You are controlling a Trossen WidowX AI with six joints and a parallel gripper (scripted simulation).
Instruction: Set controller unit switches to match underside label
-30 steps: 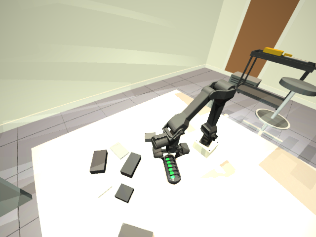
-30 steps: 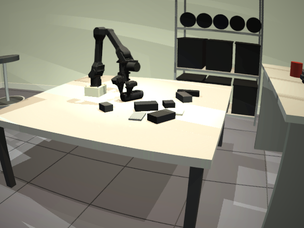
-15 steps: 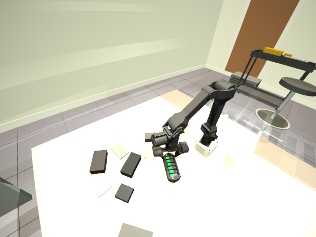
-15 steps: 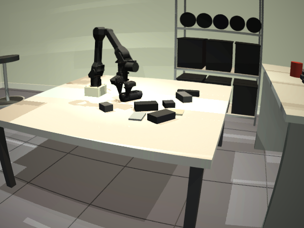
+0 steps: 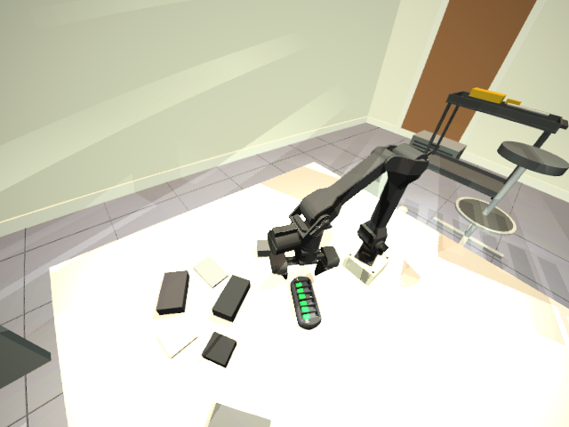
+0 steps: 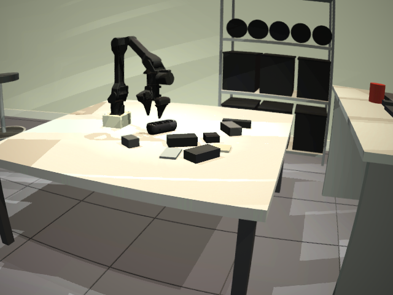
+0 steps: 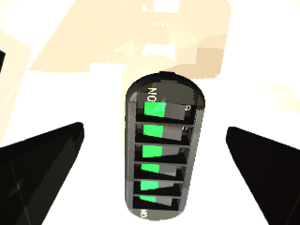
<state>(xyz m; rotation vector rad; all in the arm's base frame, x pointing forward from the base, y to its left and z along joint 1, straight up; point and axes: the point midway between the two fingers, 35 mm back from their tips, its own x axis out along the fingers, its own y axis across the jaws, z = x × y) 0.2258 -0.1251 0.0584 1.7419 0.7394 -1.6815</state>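
- While the controller unit [image 5: 307,305] [image 6: 161,126] [image 7: 161,145] lies on the bench [image 5: 390,367] [image 6: 152,171] with its switch face up, my pincer [image 5: 300,274] [image 6: 153,115] [image 7: 156,131] hangs above it, wide open and gripping nothing
- Seen from my wrist, the unit lies between my two fingertips without touching either; its long axis runs roughly across the line joining them, so my fingers stand off its two long sides
- From the top view I look nearer to the unit's end on my arm's side than to its far end, though height makes the exact offset hard to judge
- My pale base block [image 5: 360,269] [image 6: 111,120] stands to one side of the unit; the dark slab [image 5: 232,297] [image 6: 182,140] lies on the other side in the top view, apart from it
- All six rockers show green on the side marked ON, yet I cannot tell surely which ends are pressed, and the label underneath is hidden
- If I need to read it, I judge the move is straight down, closing across the narrow width, then lifting and tilting; an off-centre grip could let the unit swing or slip
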